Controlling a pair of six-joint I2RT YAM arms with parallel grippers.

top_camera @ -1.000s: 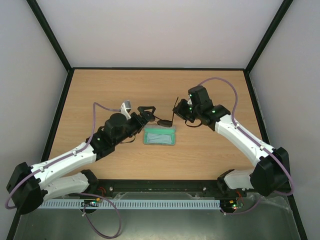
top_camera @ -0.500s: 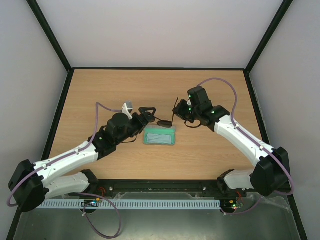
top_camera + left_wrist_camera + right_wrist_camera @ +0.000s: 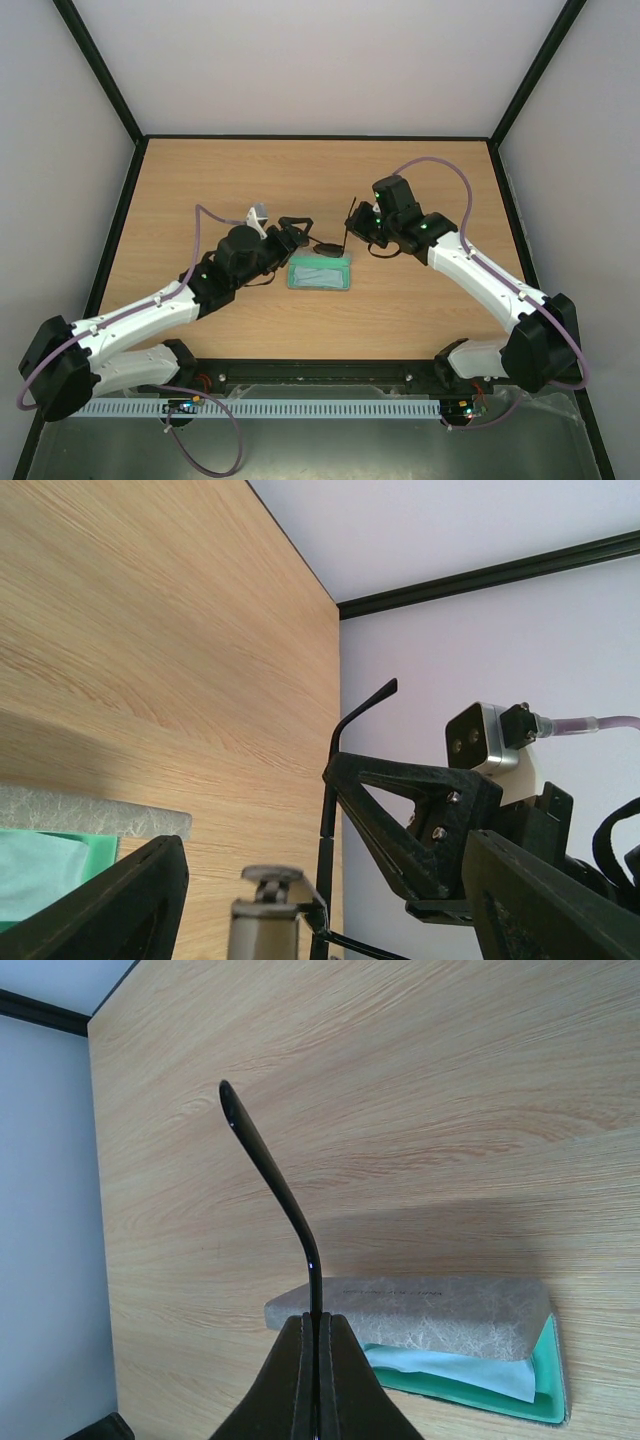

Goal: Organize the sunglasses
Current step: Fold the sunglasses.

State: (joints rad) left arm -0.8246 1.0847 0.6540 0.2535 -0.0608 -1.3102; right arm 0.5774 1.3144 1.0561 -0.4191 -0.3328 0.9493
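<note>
The sunglasses (image 3: 330, 243) hung in the air just above the far edge of the case (image 3: 320, 275), which lay open on the bench (image 3: 200, 180) with a pale blue cloth (image 3: 450, 1368) on its teal lining. The right tool (image 3: 316, 1325), just right of the case's far edge, was clamped on one thin temple arm, which rose upright from its fingers. The left tool (image 3: 303, 232), just left of that edge, had its fingers spread wide, with the frame's hinge between them.
</note>
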